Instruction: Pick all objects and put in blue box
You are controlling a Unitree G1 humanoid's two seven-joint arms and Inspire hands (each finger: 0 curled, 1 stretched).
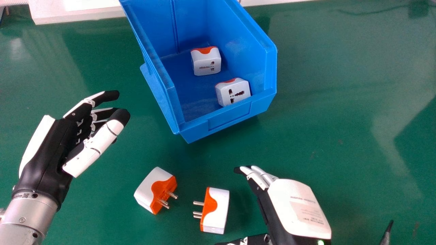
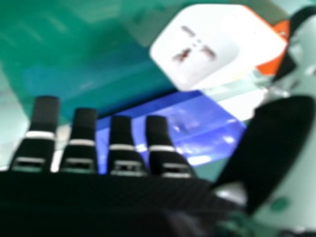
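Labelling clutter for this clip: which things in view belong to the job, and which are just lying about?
Job:
- blue box
- adapters inside: far one, near one
- adapters on table: left one, right one

Apparently unrelated:
- white object, far left
- thin dark-tipped item, near right

A glossy, dark green flat table (image 1: pixel 327 136) spreads wide across the scene. Along its far left edge sits a low white straight-edged block (image 1: pixel 44 13) with a brighter white panel (image 1: pixel 92 4) on it. Pale light glints off the green at far left and washes down the right, beside a darker angular patch.
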